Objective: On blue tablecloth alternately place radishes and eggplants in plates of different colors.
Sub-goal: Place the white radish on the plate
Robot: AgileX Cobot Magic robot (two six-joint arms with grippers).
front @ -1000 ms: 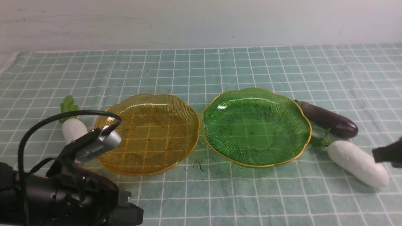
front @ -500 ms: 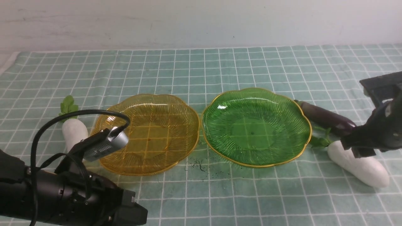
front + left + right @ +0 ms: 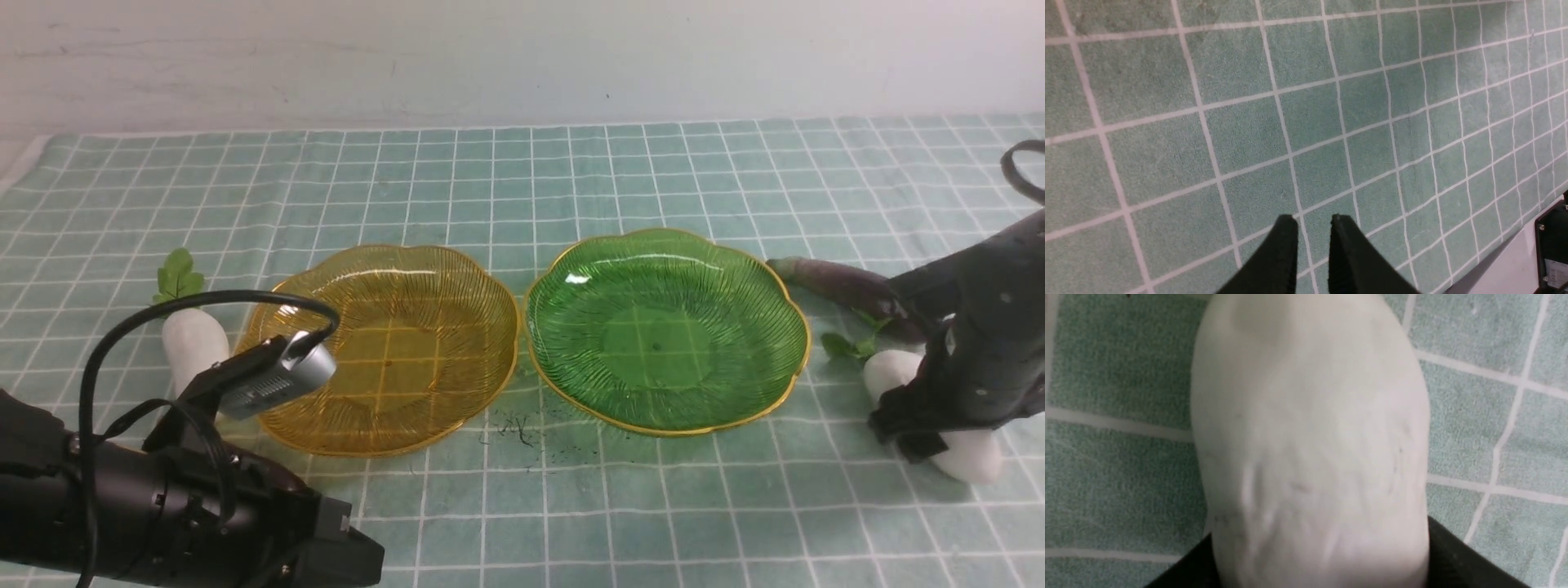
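Straddling the white radish (image 3: 888, 369) on the right side of the tablecloth (image 3: 522, 180), the right gripper (image 3: 914, 429) stood low with one black finger (image 3: 1457, 563) on each side of it. The fingers lay right against the radish's flanks, but whether they squeezed it or only flanked it could not be told. The radish lay flat on the cloth, its leaves (image 3: 849, 347) pointing toward the green plate (image 3: 665, 327) and its rounded end poking out past the gripper on the near side. Just behind it lay an eggplant (image 3: 841, 282), one end almost at the green plate's rim and the other hidden behind the right arm (image 3: 988, 327).

The green plate and the yellow plate (image 3: 408, 351) sat side by side in the middle of the cloth, rims nearly touching. A few black specks (image 3: 518, 429) dotted the cloth in front of the gap between them.

A second radish (image 3: 192, 343) lay just left of the yellow plate, its near end covered by the left arm (image 3: 163, 506). The left gripper (image 3: 1312, 222) hovered over bare cloth near the cloth's edge, its two pointed tips almost pressed together with only a thin slit between them, gripping nothing.
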